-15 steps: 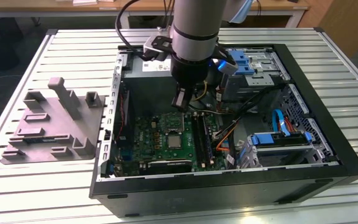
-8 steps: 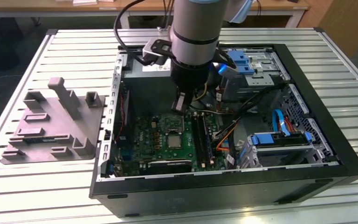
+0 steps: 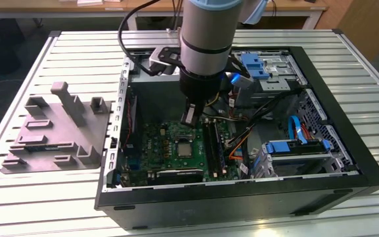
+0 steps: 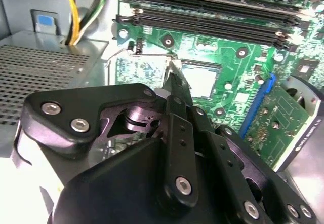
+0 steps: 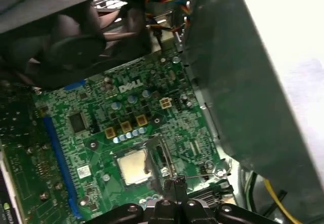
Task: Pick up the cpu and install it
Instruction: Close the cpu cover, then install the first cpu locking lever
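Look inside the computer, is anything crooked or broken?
Nothing looks broken. The cpu lies flat and square in its socket on the green motherboard, and the tool hangs close above one edge of the socket. The cables look loose but unharmed.

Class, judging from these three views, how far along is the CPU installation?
Done: the small silvery square CPU already sits in its socket on the green motherboard.
In hand: the black gripper hangs close above the socket's edge, holding nothing, fingers together.
Left: the thin metal socket lever looks unlatched.
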Motion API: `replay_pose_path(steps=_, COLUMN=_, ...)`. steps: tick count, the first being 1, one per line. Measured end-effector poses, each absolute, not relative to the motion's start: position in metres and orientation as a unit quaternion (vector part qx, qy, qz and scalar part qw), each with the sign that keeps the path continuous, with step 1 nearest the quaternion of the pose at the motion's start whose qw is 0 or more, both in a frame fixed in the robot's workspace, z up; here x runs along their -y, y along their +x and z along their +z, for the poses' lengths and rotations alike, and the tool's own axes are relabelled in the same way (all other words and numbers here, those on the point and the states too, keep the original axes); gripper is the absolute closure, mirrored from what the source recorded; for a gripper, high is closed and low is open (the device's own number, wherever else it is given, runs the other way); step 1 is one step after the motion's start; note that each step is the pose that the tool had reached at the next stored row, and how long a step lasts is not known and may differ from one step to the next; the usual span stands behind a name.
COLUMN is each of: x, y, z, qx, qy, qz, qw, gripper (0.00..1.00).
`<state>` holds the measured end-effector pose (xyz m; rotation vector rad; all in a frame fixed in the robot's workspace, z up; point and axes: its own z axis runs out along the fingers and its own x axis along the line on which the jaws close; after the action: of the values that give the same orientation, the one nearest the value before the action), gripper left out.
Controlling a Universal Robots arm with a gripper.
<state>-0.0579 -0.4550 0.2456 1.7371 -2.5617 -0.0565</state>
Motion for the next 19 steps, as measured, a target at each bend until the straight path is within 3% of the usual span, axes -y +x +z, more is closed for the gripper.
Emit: replay_pose_path(steps=19, x=0.4659, y=-0.0614, z=0.2453, qx=0.825, qy=0.565, qz=-0.018, qw=0.023, gripper=0.89)
